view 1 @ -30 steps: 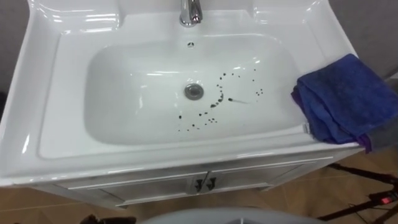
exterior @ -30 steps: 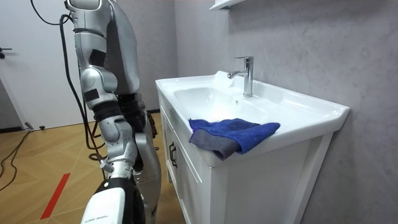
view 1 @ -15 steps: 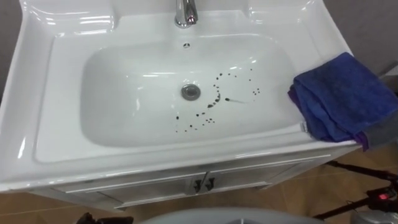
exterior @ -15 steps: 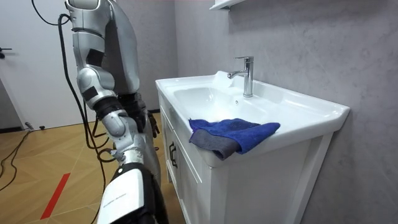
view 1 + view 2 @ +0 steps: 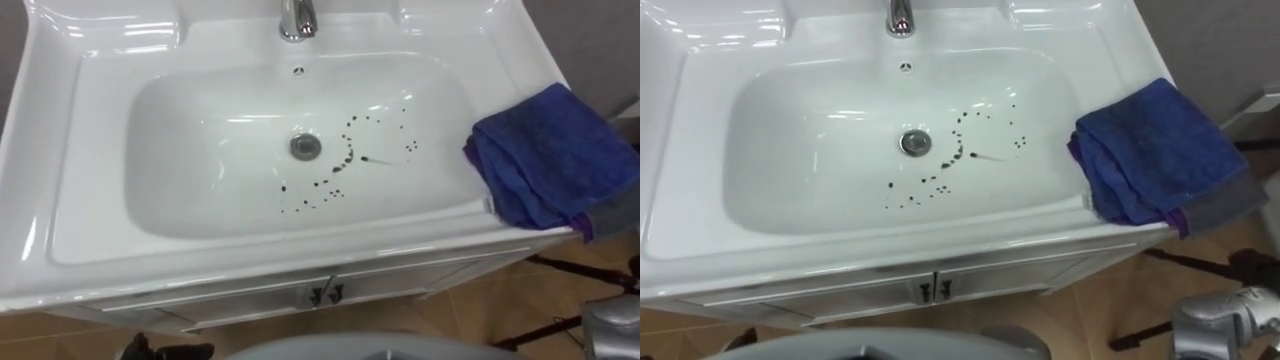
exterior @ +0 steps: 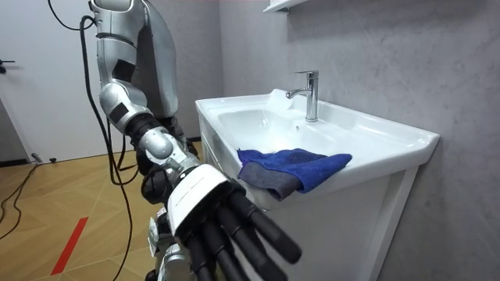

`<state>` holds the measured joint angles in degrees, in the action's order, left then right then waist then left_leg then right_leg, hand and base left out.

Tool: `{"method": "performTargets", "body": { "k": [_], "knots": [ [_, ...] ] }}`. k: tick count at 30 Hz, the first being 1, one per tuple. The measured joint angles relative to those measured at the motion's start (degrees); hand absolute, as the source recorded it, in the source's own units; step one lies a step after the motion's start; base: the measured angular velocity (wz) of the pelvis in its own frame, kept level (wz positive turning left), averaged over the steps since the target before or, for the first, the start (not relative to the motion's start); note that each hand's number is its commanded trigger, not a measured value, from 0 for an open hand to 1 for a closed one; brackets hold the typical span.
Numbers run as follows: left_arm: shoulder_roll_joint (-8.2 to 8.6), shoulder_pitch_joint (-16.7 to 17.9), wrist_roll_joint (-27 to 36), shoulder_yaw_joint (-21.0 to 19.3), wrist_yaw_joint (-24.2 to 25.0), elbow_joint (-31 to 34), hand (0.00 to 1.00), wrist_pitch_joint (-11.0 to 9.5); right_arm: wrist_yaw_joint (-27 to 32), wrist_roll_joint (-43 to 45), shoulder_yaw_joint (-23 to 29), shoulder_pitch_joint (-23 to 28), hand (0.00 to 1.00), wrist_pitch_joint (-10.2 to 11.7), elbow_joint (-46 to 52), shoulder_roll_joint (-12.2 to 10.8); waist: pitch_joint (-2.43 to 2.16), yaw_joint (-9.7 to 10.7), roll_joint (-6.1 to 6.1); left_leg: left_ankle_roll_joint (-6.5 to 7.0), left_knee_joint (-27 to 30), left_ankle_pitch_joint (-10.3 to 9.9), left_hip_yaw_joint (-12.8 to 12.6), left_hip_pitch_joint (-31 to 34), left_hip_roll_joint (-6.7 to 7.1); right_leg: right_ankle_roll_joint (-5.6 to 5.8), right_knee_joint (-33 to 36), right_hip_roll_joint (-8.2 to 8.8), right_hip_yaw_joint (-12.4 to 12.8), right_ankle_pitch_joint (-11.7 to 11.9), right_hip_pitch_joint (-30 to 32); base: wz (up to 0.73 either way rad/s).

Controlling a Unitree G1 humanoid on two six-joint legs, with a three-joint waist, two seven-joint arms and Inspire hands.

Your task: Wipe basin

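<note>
Basin [image 5: 200, 190] speckled with dark spots [image 5: 330, 180], blue cloth [image 5: 545, 155] on its rim

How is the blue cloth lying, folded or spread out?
Folded: the cloth sits in stacked layers on the basin's right rim, one grey-edged corner hanging over the front edge.

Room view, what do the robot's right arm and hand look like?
The right arm is built of rounded silver metal segments with black joints between them. The right hand has a smooth white shell over its back and long black fingers.
</note>
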<state>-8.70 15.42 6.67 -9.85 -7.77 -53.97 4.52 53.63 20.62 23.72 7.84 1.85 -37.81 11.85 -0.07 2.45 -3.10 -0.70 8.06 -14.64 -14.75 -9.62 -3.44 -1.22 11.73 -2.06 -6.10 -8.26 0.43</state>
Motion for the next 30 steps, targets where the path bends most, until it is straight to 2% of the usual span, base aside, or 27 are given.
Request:
{"method": "performTargets", "body": {
  "k": [3, 13, 22, 26, 30],
  "knots": [
    [0.01, 0.4, 0.0, -0.2, 0.2, 0.1, 0.00, -0.1, 0.1, 0.2, 0.1, 0.0, 0.00, 0.0, 2.9, 0.1, -0.02, -0.3, 0.18, 0.00, 0.0, 0.0, -0.1, -0.1, 0.00, -0.03, 0.1, -0.07, 0.2, 0.0, 0.1, -0.07],
    [0.05, 0.2, 0.0, -0.2, 2.5, 0.1, 0.00, -0.2, 0.7, 3.3, 0.3, -2.3, 0.00, 0.1, 8.8, 1.6, 0.30, -0.1, -0.42, 0.00, -0.1, 0.0, 0.0, -0.1, -0.03, -0.06, 0.1, -0.10, 0.3, 0.0, 0.3, -0.01],
    [-0.14, 0.3, -0.1, -0.1, 2.5, 0.1, 0.00, -0.9, 1.2, 9.3, 1.8, -3.2, 0.00, 0.8, 14.0, 2.3, 0.43, 0.5, -1.64, 0.00, -0.1, 0.0, 0.6, 0.2, -0.06, -0.07, 0.2, 0.02, -0.3, 0.1, 0.4, 0.02],
    [-0.13, -0.2, 0.1, -0.3, 2.4, -1.1, 0.00, -0.9, 1.2, 10.5, 2.5, -3.4, 0.00, 0.8, 16.0, 2.4, 0.38, 0.5, -2.32, 0.00, -0.1, 0.0, 0.6, 0.2, -0.04, -0.07, 0.2, 0.01, -0.2, 0.1, 0.5, 0.00],
    [-0.02, -0.1, 0.0, -0.3, 2.4, -1.2, 0.00, -0.9, 0.2, 11.0, 2.5, -3.4, 0.00, 0.6, 19.6, 2.4, 0.19, 0.4, -2.50, 0.00, -0.1, 0.0, 0.5, 0.4, -0.04, -0.09, 0.1, -0.02, -0.1, 0.1, 0.6, 0.00]
  ]
}}
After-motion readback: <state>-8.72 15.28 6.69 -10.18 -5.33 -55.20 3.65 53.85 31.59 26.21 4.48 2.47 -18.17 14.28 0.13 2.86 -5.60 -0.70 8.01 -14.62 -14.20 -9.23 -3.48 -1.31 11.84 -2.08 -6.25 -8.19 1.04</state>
